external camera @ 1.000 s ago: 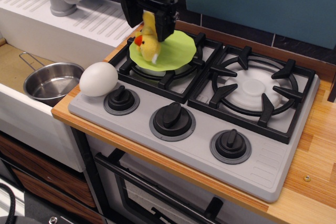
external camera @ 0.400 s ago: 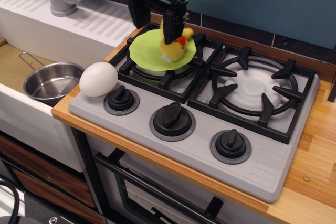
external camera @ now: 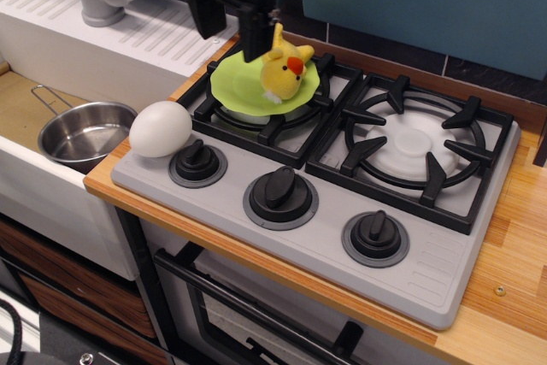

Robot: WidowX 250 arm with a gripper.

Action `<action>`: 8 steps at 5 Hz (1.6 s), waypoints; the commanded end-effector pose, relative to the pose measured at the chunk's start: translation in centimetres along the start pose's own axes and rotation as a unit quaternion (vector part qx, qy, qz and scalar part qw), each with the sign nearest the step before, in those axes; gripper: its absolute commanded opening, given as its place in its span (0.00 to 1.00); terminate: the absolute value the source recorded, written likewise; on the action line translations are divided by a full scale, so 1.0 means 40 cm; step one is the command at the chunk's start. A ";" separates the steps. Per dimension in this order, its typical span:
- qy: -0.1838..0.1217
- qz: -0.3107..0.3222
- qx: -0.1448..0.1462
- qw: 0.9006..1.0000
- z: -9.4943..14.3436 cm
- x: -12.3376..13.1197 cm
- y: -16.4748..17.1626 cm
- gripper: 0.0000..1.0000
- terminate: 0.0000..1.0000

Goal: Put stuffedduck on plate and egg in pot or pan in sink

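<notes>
With the stuffedduck [external camera: 285,73] resting on the plate [external camera: 238,85], my gripper [external camera: 231,16] hangs released, seemingly clear, at its ten o'clock; the egg [external camera: 160,129] waits.

the gripper [external camera: 229,25] is all matt black, a boxy block up top with two flat, squared fingers [external camera: 254,33] coming off it. its edges look hard and angular, with small recesses in the block. no cables, screws or markings can be made out.
</notes>
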State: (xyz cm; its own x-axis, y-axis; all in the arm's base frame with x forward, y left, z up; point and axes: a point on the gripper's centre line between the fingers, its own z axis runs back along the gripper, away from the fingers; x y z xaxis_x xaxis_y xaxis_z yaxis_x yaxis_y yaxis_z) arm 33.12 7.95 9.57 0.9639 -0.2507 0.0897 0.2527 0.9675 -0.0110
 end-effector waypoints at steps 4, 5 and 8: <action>-0.045 -0.005 0.029 0.999 0.088 -0.039 0.036 1.00 0.00; -0.043 0.002 0.063 0.997 0.105 -0.069 0.053 1.00 0.00; -0.054 0.034 0.068 0.996 0.094 -0.106 0.093 1.00 0.00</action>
State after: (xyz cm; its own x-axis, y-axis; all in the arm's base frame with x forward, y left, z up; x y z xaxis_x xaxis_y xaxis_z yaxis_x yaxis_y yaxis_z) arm 29.24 12.66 10.30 0.9744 -0.1778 0.1372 0.1703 0.9833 0.0647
